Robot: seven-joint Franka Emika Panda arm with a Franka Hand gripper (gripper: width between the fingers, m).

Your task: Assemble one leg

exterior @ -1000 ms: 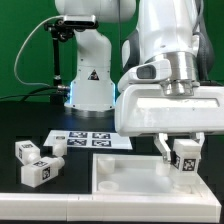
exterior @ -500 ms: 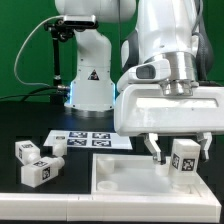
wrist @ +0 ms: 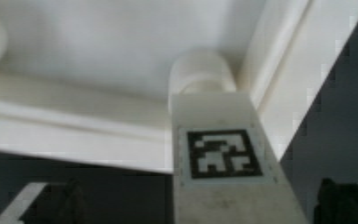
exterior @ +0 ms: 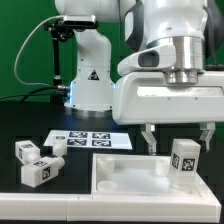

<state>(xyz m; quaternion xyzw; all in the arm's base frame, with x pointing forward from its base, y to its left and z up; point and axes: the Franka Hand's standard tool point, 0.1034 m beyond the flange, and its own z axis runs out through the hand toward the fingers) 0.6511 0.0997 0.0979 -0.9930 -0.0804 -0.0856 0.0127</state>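
Leg (exterior: 184, 157) upright at corner of panel (exterior: 120, 178), the corner toward exterior view's right, tag sticker facing camera. Gripper (exterior: 178, 140) above leg, fingers (exterior: 150, 136) spread wide, one on each side of leg, neither touching it (wrist view shows gap on both sides). Spare legs (exterior: 35, 160) clustered off panel's opposite end. Marker board (exterior: 90, 140) just behind panel.

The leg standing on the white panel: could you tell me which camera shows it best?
The exterior view: the leg stands upright on the panel's corner, clearly outlined. The wrist view shows it close, foreshortened, one tag visible.
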